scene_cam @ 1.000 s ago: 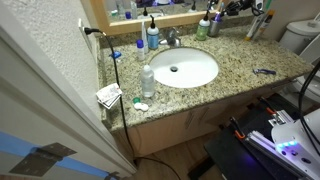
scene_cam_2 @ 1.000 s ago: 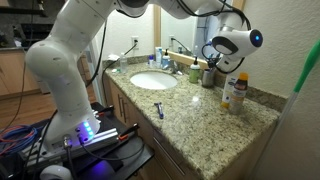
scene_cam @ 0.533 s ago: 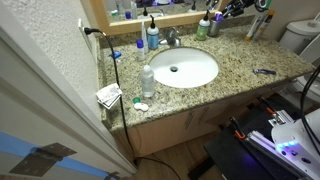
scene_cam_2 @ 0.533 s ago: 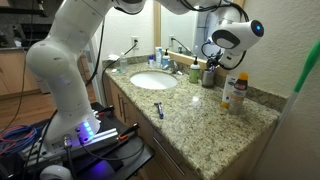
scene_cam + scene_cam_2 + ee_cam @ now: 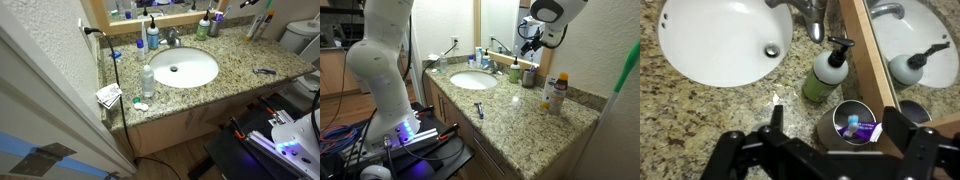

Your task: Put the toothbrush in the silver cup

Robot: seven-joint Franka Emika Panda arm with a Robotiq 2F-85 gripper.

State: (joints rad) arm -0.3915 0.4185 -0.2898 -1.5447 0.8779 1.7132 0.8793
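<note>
The silver cup [image 5: 855,122] stands on the granite counter beside a green soap pump bottle [image 5: 825,72], against the mirror's wooden frame. The toothbrush [image 5: 851,123] stands inside the cup, blue head up, next to a purple item. My gripper [image 5: 838,128] hangs directly above the cup, open, with nothing between its fingers. In an exterior view the gripper [image 5: 527,32] is well above the cup [image 5: 529,76]. The cup [image 5: 214,26] sits at the back of the counter, right of the faucet.
A white sink [image 5: 182,68] fills the counter's middle, with the faucet [image 5: 172,38] behind it. A razor [image 5: 263,71] lies near the front edge. A clear bottle [image 5: 148,80], a blue bottle [image 5: 152,38] and an orange-and-grey container [image 5: 560,95] also stand on the counter.
The gripper opened, left the toothbrush in the silver cup, and rose up and sideways away from it.
</note>
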